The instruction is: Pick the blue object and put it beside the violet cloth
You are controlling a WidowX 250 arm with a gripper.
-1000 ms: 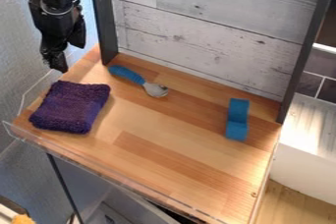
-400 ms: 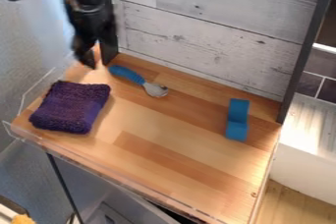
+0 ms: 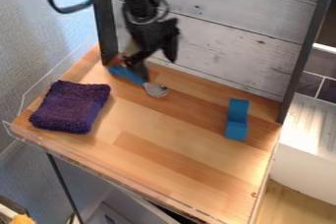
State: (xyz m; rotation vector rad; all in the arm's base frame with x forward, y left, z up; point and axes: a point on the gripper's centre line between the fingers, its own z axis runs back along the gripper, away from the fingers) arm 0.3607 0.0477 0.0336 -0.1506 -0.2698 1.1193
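Presently, the black gripper (image 3: 156,66) is in the upper left part of the frame, hanging from the arm, which enters at the top edge. Its two fingers are spread apart, and I see nothing grasped between them. One fingertip is lower than the other and comes in front of the blue handle of the spoon (image 3: 156,89); whether it touches this handle, I cannot tell. The metal head of the spoon points to the lower right.

The blue object (image 3: 237,126), a small block with a step in its shape, is on the wooden tabletop (image 3: 190,144) at the right of the frame, near the right edge of this top. It is well apart from the gripper and also from the violet cloth (image 3: 70,107). The cloth is lying at the left of the frame, near the left edge of the top, and is lower in the frame than the spoon.

Behind the top there is a panel of whitish boards (image 3: 223,46), between two dark posts. A transparent rim goes along the left and front edges of the top. At the right edge of the frame, one sees a white surface (image 3: 308,134).
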